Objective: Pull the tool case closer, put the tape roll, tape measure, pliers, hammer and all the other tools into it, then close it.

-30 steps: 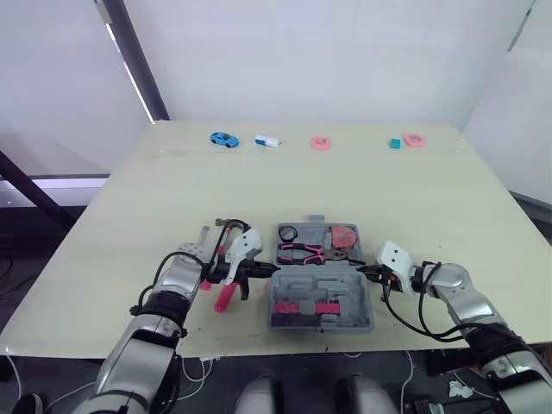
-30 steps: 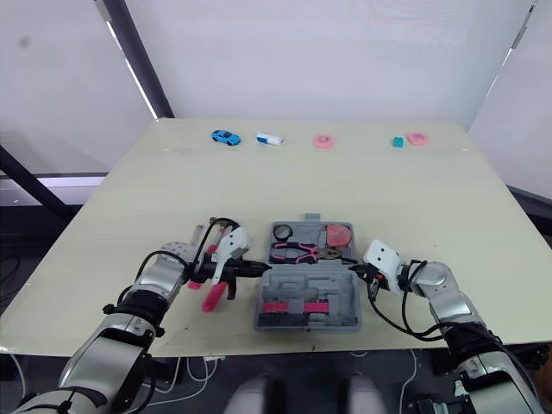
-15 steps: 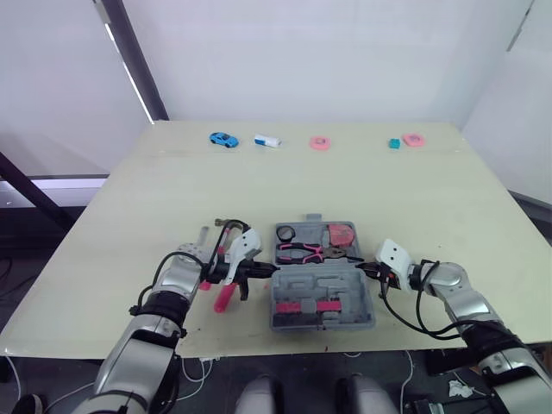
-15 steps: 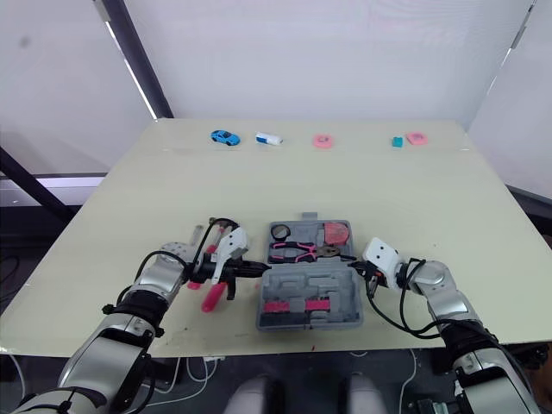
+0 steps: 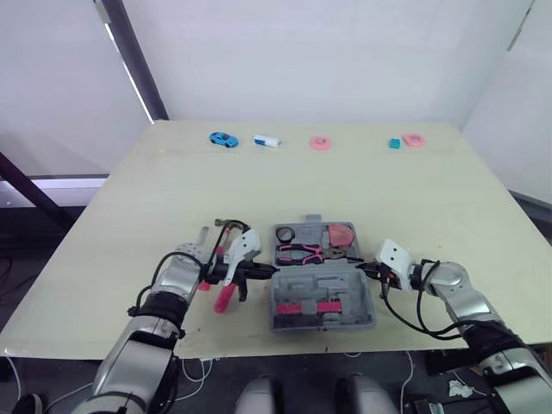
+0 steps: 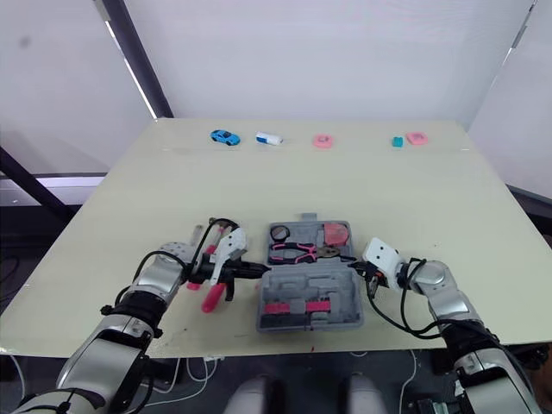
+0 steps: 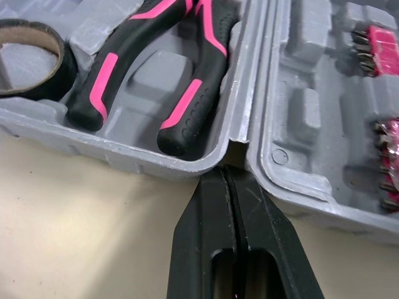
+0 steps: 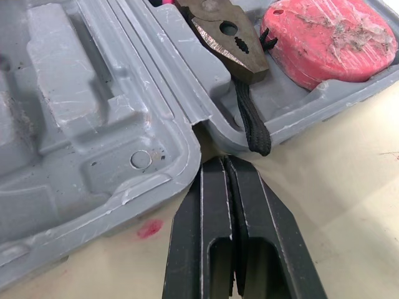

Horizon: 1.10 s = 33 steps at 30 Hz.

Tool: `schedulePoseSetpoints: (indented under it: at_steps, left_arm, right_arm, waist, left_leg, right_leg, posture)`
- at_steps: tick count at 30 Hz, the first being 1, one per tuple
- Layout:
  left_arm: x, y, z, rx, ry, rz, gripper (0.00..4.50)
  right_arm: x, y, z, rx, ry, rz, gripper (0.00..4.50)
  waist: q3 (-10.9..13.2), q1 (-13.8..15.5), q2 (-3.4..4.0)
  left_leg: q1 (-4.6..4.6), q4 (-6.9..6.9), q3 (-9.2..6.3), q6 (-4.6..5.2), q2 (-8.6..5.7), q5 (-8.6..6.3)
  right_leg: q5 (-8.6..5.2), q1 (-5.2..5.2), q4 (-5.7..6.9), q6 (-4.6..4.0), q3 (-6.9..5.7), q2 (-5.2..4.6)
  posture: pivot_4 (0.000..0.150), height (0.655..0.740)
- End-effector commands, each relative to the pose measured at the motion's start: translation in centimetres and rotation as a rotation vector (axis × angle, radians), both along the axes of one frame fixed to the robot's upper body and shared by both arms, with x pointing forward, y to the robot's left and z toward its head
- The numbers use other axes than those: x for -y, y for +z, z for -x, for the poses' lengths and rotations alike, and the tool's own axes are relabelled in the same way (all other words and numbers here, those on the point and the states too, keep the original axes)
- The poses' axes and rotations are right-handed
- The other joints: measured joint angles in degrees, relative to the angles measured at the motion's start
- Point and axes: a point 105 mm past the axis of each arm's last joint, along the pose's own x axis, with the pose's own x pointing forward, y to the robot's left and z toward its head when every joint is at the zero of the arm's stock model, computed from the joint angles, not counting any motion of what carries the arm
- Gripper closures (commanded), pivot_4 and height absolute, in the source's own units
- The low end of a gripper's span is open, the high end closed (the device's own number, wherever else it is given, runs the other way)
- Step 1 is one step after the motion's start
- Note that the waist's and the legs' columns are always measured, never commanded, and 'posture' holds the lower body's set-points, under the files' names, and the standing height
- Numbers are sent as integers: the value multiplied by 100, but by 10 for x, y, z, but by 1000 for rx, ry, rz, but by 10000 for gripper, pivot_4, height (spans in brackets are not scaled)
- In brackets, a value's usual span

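We are seeing the open tool case (image 5: 321, 280) at the desk's (image 5: 345, 190) near edge, hinge running 9-to-3, left claw (image 5: 269, 272) at its 9 o'clock end, right claw (image 5: 361, 269) at 3, both pinched closed, empty.

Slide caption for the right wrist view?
Right gripper, jaws shut, at the open tool case hinge, beside pliers and pink tape measure.

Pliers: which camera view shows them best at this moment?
The left wrist view: the pliers lie close up in the tool case, both black-and-pink handles plain. The right wrist view shows their metal head beside the tape measure. The eye views show them whole but small.
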Motion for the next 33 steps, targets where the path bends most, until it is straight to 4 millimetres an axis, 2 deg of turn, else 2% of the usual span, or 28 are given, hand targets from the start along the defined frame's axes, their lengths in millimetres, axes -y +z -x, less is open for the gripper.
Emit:
schedulePoseSetpoints:
  at_steps: [1,9,15,19,23,25,29,30,31,33]
  left_arm:
    - [-3,16,1,47,-14,27,45000]
    - [-19,27,1,105,94,44,45000]
    - [-36,47,8,186,217,173,45000]
    - [-57,69,25,253,334,304,45000]
    - [-72,74,40,274,405,331,45000]
    - [-86,74,48,291,468,325,45000]
    - [-116,78,64,334,630,336,45000]
    - [-125,76,70,339,676,326,40004]
    - [-131,75,74,342,706,318,39828]
    - [-147,71,89,349,794,313,32460]
  right_arm:
    - [11,13,-1,40,-30,-18,44493]
    - [34,17,6,49,-110,-51,44493]
    - [43,39,19,108,-175,-219,44493]
    - [56,54,40,134,-225,-333,44493]
    - [69,62,53,141,-269,-387,44493]
    - [78,66,60,146,-294,-406,44493]
    - [102,73,76,165,-362,-430,34209]
    - [108,73,82,165,-379,-434,27437]
    - [112,72,87,164,-390,-436,25529]
    - [125,68,102,157,-420,-429,16034]
  waist:
    - [0,5,0]
    - [0,3,0]
    - [0,-1,0]
    - [0,8,0]
    - [0,12,1]
    - [0,12,0]
    - [0,13,0]
    - [0,15,0]
    - [0,17,0]
    - [-1,20,0]
  left_leg:
    - [-1,-1,0,0,0,0]
    - [1,-2,-1,0,1,0]
    - [2,-3,0,0,2,0]
    - [5,-10,-4,-1,4,0]
    - [10,-14,-10,-1,5,-1]
    - [14,-12,-10,0,5,0]
    - [19,-11,-12,-1,6,0]
    - [19,-13,-13,-1,6,0]
    - [17,-14,-12,-1,6,-1]
    - [16,-16,-12,-1,6,-1]
  right_leg:
    - [0,0,-1,0,0,0]
    - [0,0,0,0,0,-1]
    - [0,-1,0,1,2,-1]
    - [-1,1,-2,0,1,-2]
    - [-1,0,-4,0,4,-10]
    - [-10,1,-4,-12,6,-12]
    - [-16,5,-3,-21,5,-13]
    - [-16,5,-5,-22,5,-14]
    - [-17,4,-6,-23,5,-14]
    - [-17,3,-10,-23,5,-15]
  posture:
    - [1500,7395]
    - [1500,7395]
    - [1500,7395]
    - [1500,7395]
    - [1500,7395]
    - [1500,7395]
    - [1500,7395]
    - [1500,7395]
    - [1500,7395]
    - [1500,7395]
